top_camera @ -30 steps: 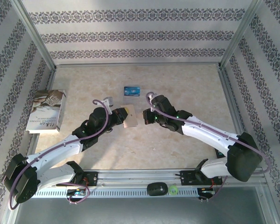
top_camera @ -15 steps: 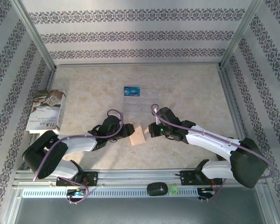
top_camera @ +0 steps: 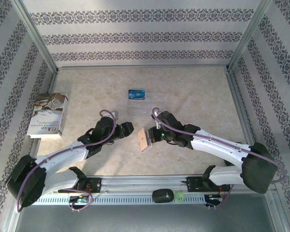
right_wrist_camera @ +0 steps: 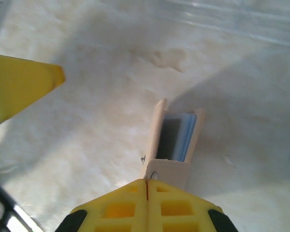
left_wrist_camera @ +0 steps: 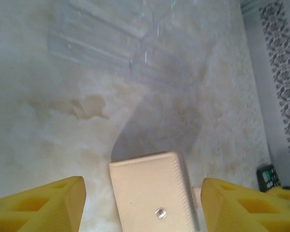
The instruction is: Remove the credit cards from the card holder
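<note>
Marbled tabletop (top_camera: 193,87); tan card holder (top_camera: 144,140) ajar, pinched by right tool (right_wrist_camera: 147,182); left tool (top_camera: 130,129) spread.

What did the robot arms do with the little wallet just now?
The wallet came nearer the arms' bases. The left gripper let go and stands open; the right gripper now pinches its tab. The blue card, the clear tray and the book stayed put.
</note>
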